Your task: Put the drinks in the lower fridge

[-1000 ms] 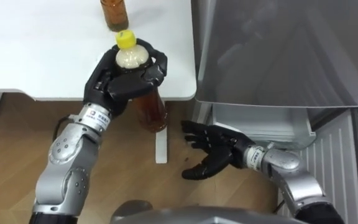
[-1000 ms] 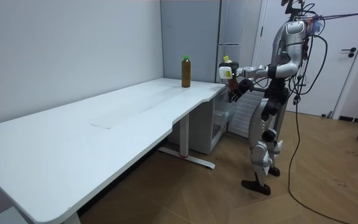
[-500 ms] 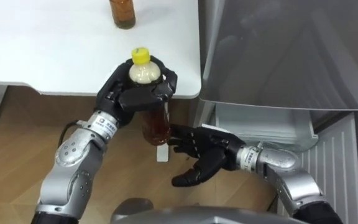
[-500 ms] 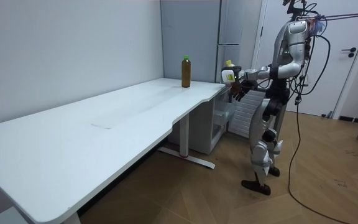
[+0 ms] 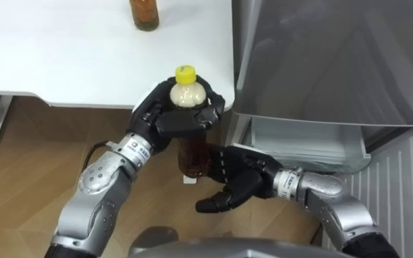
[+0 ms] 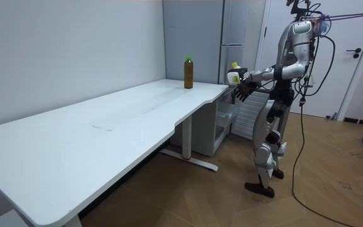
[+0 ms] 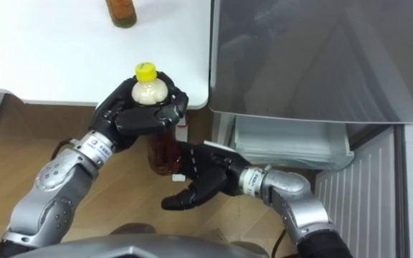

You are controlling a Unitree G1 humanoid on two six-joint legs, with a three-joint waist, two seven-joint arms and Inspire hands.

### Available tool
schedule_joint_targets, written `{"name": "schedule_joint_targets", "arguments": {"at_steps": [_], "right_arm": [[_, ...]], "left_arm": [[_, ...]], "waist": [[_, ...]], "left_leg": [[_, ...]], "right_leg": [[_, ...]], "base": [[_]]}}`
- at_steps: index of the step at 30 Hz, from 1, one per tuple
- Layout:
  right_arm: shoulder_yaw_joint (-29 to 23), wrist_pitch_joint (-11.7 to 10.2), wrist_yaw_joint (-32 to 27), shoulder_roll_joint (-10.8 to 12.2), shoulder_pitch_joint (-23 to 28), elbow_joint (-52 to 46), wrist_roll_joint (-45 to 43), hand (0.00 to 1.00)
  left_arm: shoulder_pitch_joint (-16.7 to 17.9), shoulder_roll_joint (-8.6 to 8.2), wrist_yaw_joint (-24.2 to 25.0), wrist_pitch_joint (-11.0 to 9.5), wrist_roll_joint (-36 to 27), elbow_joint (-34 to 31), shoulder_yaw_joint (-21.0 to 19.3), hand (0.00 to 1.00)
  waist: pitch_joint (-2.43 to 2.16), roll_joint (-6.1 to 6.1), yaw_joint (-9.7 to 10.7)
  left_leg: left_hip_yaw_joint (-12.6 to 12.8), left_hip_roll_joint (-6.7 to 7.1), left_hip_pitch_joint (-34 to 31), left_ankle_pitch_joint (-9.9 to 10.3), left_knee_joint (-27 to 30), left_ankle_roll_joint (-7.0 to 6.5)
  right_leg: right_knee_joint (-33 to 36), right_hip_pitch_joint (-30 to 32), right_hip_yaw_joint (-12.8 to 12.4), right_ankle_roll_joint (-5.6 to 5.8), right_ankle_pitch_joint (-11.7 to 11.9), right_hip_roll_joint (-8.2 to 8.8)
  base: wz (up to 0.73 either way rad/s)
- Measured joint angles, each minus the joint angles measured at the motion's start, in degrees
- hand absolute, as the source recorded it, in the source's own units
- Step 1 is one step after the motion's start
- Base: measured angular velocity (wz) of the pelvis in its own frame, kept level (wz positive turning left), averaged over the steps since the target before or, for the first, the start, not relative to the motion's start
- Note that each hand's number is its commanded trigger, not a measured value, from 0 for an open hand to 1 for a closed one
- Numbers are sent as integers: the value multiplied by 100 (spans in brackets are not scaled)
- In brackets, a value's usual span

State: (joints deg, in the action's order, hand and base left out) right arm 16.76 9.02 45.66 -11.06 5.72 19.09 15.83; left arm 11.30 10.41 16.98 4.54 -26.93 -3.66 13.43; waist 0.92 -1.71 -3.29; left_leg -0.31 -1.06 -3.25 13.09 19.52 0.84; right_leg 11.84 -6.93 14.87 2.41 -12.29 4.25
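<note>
Nearest the robot's body, its right hand (image 5: 229,185) was held out low, palm sideways and fingers spread, gripping nothing. It sat beside the lower part of the clear plastic bottle of brown tea with a yellow cap (image 5: 193,152), apparently ready to take hold from the side (whether it actually touched the bottle I could not tell). The left hand (image 5: 180,120) had its fingers curled round the bottle's shoulder, just below the cap, holding it upright in the air off the corner of the white table (image 5: 63,64). I judged this a grip from the side that left the body free for the other hand. Just past the hands, the lower compartment of the grey fridge (image 5: 303,140) stood open beneath the closed upper door (image 5: 335,57), so the bottle had only a short way down and across to go. Farthest off, a second brown bottle with a green cap (image 6: 188,74) stood upright on the table, well apart from both hands, its turn presumably to come.
</note>
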Motion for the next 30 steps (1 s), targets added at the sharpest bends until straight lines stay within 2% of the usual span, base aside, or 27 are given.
{"name": "schedule_joint_targets", "arguments": {"at_steps": [8, 13, 17, 18, 19, 20, 21, 30], "right_arm": [[128, 65, -201, -21, 4, -33, 50, 0], [267, 96, -275, -21, 2, -33, 51, 0], [341, 108, -317, -30, 2, -33, 51, 0], [345, 108, -316, -28, 1, -33, 51, 10], [353, 107, -316, -28, -7, -34, 56, 52], [361, 107, -316, -28, -12, -34, 62, 52], [372, 107, -317, -30, -13, -34, 68, 99], [396, 107, -517, -62, -16, -33, 65, 100]], "left_arm": [[0, 19, 4, 0, 3, 286, 260, 100], [0, 126, 19, 0, 3, 326, 332, 100], [0, 135, 28, 1, 3, 405, 392, 100], [0, 141, 32, 2, 3, 428, 425, 100], [0, 162, 33, 7, 3, 442, 485, 100], [0, 171, 45, 16, 3, 446, 509, 100], [0, 179, 82, 17, 3, 469, 543, 100], [-9, 180, 285, 19, -54, 490, 720, 100]], "waist": [[-5, 7, 11], [-8, 12, 13], [-8, 18, 12], [-10, 23, 12], [-11, 26, 12], [-11, 26, 12], [-11, 28, 12], [-5, 38, 7]], "left_leg": [[1, 0, 3, 0, 14, 0], [1, -1, 8, 0, 23, 0], [1, -1, 7, 0, 24, 0], [1, -1, 7, 0, 24, 0], [1, -1, 7, 0, 24, 0], [1, -1, 7, 0, 24, 0], [1, -1, 7, 0, 24, 0], [2, 0, -2, 0, 17, 0]], "right_leg": [[0, -47, 15, 0, 0, -1], [3, -53, 9, -1, 1, -1], [3, -52, 9, -1, 0, -1], [3, -52, 8, -1, 0, -1], [4, -52, 8, -1, 0, -1], [4, -51, 8, -1, 0, -1], [4, -51, 9, -1, 0, -1], [4, -35, 6, 0, 0, -2]], "base": [[0], [0], [0], [0], [0], [0], [0], [0]]}}
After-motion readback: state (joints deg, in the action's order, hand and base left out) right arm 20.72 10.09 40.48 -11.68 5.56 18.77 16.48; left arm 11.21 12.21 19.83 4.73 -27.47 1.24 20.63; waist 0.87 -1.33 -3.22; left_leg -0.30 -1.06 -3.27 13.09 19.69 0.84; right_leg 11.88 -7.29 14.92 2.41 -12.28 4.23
